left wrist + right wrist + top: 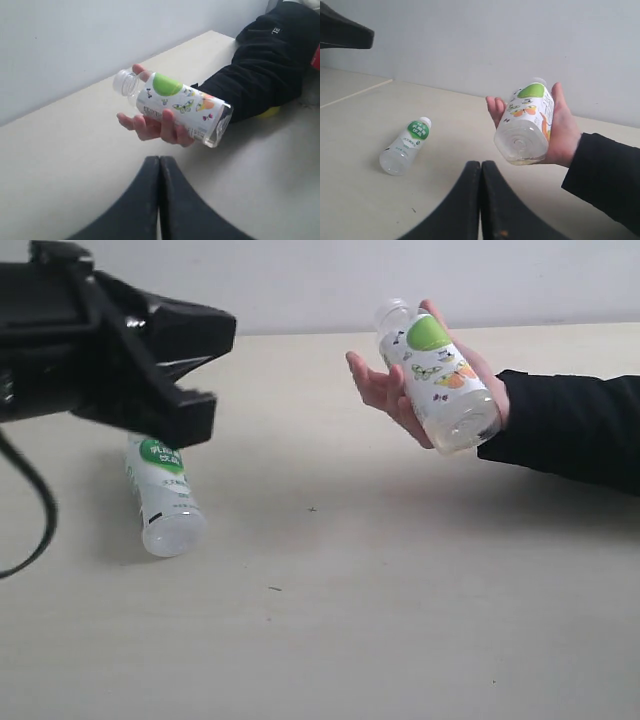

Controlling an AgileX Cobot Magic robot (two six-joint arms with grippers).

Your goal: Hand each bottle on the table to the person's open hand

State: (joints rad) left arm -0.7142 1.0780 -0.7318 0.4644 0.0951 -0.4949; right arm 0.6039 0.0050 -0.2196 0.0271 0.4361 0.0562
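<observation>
The person's open hand (385,390) holds a white-capped bottle (437,375) with a green patch and butterflies on its label, above the table (350,630). That bottle (177,106) and hand (150,126) lie ahead of my left gripper (159,159), which is shut and empty. My right gripper (481,164) is also shut and empty, facing the held bottle (526,125). A second white-capped bottle (163,495) with a green round mark lies on its side on the table (365,200), to the left, also seen as (406,145). The red-capped bottles are not clearly in view.
My left arm (110,350) looms black over the lying bottle. The person's black sleeve (570,430) stretches in from the right. A yellow-green shape (270,112) peeks from under the sleeve (260,70), and a red patch (316,55) shows at the frame edge.
</observation>
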